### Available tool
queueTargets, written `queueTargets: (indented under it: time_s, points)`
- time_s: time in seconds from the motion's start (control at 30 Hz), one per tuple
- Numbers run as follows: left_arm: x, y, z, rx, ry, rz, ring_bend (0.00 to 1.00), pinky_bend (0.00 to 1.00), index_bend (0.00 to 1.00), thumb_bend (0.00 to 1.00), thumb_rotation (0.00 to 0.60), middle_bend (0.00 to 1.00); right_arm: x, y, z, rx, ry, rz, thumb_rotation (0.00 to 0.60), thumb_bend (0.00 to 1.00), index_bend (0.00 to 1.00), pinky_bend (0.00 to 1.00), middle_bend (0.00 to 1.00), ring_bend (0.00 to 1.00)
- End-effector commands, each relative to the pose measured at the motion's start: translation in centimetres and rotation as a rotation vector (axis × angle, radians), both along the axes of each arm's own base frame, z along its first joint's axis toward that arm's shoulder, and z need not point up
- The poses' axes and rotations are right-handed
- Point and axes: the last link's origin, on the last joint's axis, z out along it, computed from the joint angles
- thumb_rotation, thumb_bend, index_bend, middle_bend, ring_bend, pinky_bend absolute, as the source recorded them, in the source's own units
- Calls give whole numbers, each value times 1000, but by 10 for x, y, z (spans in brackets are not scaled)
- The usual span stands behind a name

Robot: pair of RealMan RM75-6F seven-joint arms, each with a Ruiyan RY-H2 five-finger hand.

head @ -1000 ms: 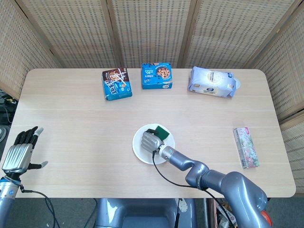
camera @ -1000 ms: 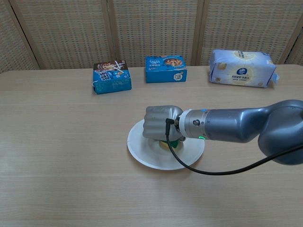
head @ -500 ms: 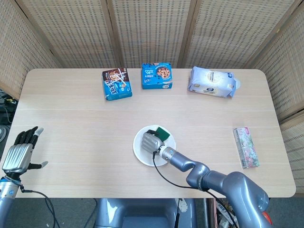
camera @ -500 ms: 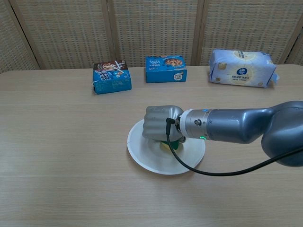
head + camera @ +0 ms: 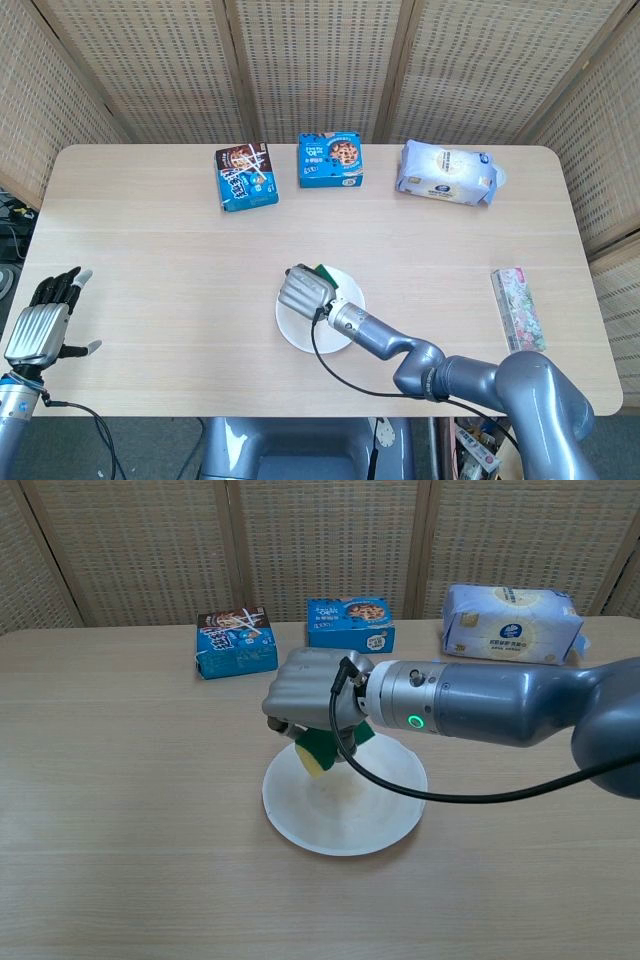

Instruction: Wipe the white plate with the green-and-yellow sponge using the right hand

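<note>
We see a long wooden table (image 5: 180,230) filling most of both views, with woven screens behind it along the top of the frame. Our right arm (image 5: 500,705) reaches in from the right edge of the chest view toward the middle. Near the upper right of the table lies a white tissue pack (image 5: 447,172), and at the upper middle sit two blue snack boxes, the left blue box (image 5: 245,176) tilted and the right blue box (image 5: 331,161) squarer to the edge. A slim floral packet (image 5: 518,310) lies near the right edge in the head view.

The white plate (image 5: 345,815) rests flat at the middle of the table, just below centre in both views. Our right hand (image 5: 310,695) sits over the plate's upper left rim, fingers curled tight around the green-and-yellow sponge (image 5: 322,748). In the chest view the sponge hangs below the fist, lifted clear of the plate surface, its yellow side facing left and its green part toward the arm. In the head view only a green corner shows past the knuckles.

Our left hand (image 5: 42,320) is at the lower left of the head view, beside the table's edge, fingers extended and slightly apart, holding nothing.
</note>
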Motion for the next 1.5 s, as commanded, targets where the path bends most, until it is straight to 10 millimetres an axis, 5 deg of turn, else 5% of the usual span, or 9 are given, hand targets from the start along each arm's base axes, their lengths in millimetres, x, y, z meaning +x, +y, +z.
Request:
queueTargets:
  time_s: [0.03, 0.13, 0.37, 0.8, 1.5]
  points:
    - [0, 0, 0, -1, 1, 1, 0, 0, 0, 0, 600, 0, 8, 4, 21, 226, -353, -306, 600, 532, 648, 716, 580, 461]
    - [0, 1, -1, -6, 0, 2, 0, 0, 0, 0, 600, 0, 7, 0, 28, 276, -445, -397, 600, 532, 648, 682, 582, 461]
    - [1, 0, -3, -14, 1, -1, 0, 0, 0, 0, 600, 0, -11, -1, 29, 407, -613, -685, 600, 540, 651, 355, 591, 461]
    - [0, 0, -5, -22, -1, 4, 0, 0, 0, 0, 600, 0, -47, -6, -1, 392, -618, -884, 600, 544, 652, 318, 591, 461]
    - [-1, 1, -7, -28, 1, 11, 0, 0, 0, 0, 600, 0, -62, -2, -27, 348, -559, -905, 600, 551, 654, 318, 592, 461]
